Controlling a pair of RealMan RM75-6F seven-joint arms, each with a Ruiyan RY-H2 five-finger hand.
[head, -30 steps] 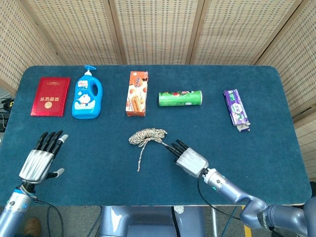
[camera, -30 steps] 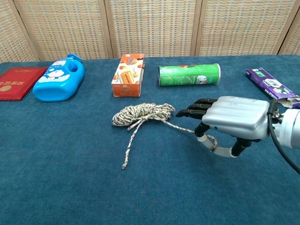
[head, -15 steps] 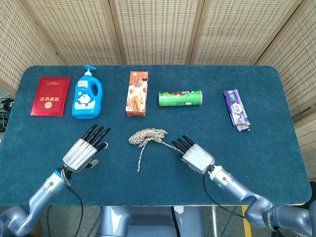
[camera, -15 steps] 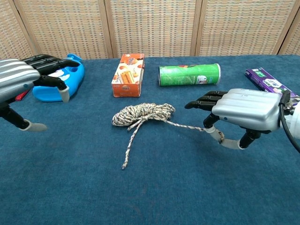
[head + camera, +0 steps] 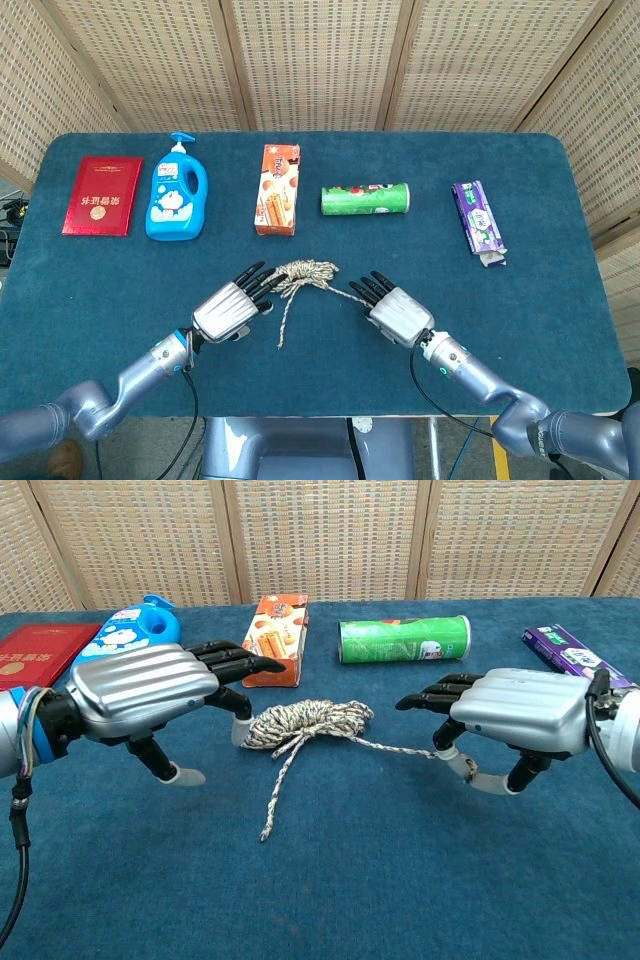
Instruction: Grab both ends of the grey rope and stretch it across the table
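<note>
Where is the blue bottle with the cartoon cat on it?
The blue bottle lies at the table's far left in the head view, between the red booklet and the orange snack box.

Along the far side of the blue-covered desk point(image 5: 560, 300) five things lie in a row, each apart from the next. At the far left is a red booklet point(image 5: 102, 195) with gold print, lying flat. Just beside it lies a blue pump bottle point(image 5: 177, 193), its nozzle pointing away. Near the middle is an orange snack box point(image 5: 277, 189). To its right a green tube can point(image 5: 366, 199) lies on its side. Furthest right is a purple packet point(image 5: 478, 221). Woven panels point(image 5: 320, 60) stand behind the desk.
</note>
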